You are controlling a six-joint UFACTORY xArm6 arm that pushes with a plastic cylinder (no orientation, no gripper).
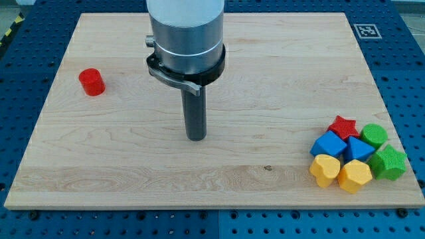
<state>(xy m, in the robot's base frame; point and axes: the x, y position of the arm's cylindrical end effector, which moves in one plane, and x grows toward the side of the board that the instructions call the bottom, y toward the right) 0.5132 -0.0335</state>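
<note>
My tip (196, 137) rests on the wooden board (133, 166) near its middle, touching no block. The nearest block is a red cylinder (91, 81), alone toward the view's left and well apart from the tip. At the view's bottom right a tight cluster holds a red star (343, 125), a green cylinder (374, 135), a blue cube (329, 144), a blue block (359, 149), a green block (389, 162), a yellow block (325, 170) and a yellow hexagon (354, 175).
The board lies on a blue perforated table (405, 60). A black-and-white marker tag (367, 30) sits at the board's top right corner. The arm's grey body (186, 33) hangs over the board's upper middle.
</note>
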